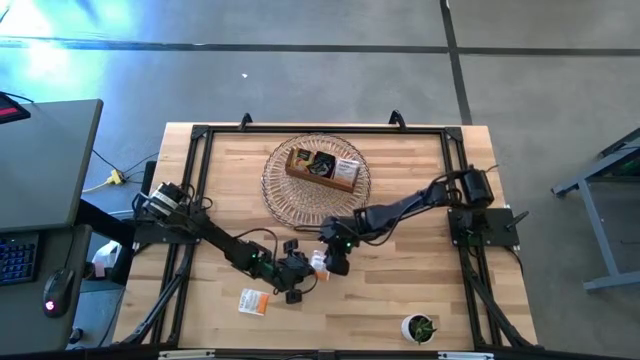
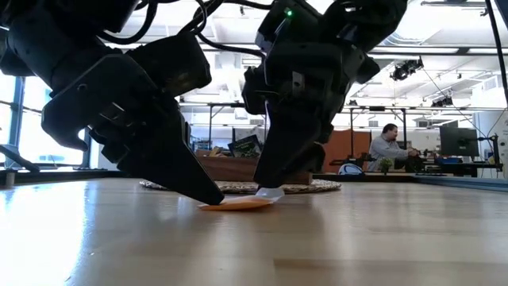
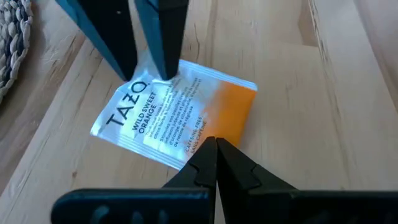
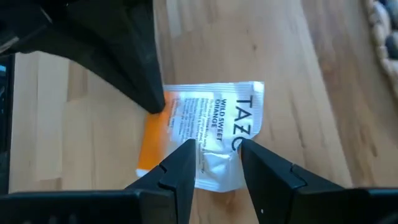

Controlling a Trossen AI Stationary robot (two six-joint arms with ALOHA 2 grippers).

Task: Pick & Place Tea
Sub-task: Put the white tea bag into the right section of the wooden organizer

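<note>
I have the right gripper point(image 4: 214, 163) down at the table with its two fingers parted, the tips straddling the white end of a white-and-orange tea sachet point(image 4: 208, 130) printed "TAZO Wild Sweet Orange"; the paper puckers up between the tips, but I cannot tell whether they actually pinch it. The left gripper point(image 3: 216, 149) has its fingers pressed fully together, and its closed tip rests on the sachet's orange edge, pinning that side to the wood. In the low view the sachet point(image 2: 238, 203) lies nearly flat on the table point(image 2: 357, 238), with the left arm's pointed tip on one end and the right arm's fingers over the other. From above, both grippers meet near the table's middle, just in front of the round woven mat point(image 1: 283, 190) that carries the wooden tray point(image 1: 322, 168). A second white-and-orange sachet point(image 1: 254, 301) lies apart near the front edge, and a small potted plant point(image 1: 420, 328) stands at the front right. Beyond the table, a person point(image 2: 389, 147) sits at a desk in the workshop.
</note>
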